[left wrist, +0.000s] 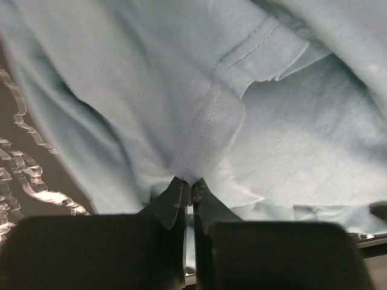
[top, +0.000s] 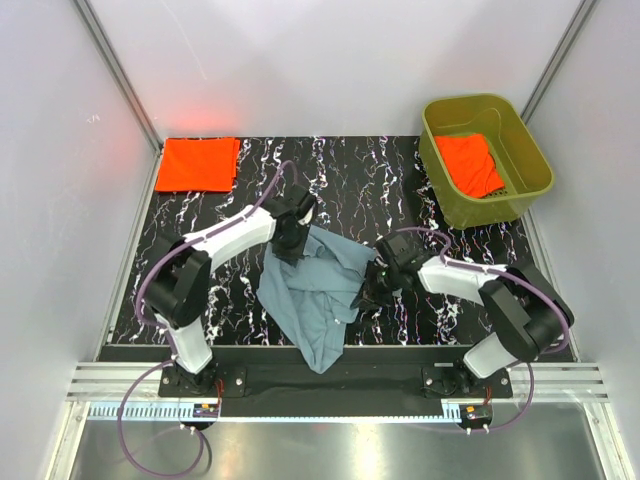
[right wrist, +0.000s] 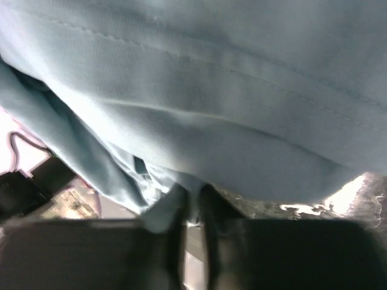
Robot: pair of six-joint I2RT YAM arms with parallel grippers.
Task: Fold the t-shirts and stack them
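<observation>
Walls (top: 330, 60), pale and plain, close in a black marbled surface (top: 380, 190). Left jaws and right jaws each pinch the crumpled blue t-shirt (top: 310, 300).

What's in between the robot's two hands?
The blue-grey t-shirt, bunched up. The top view shows it spanning from the left gripper to the right gripper; each wrist view shows its cloth pinched.

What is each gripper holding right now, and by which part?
Both hold the blue-grey t-shirt. The left gripper pinches a stitched seam near its far-left corner; the right gripper appears to pinch a fold at its right edge.
</observation>
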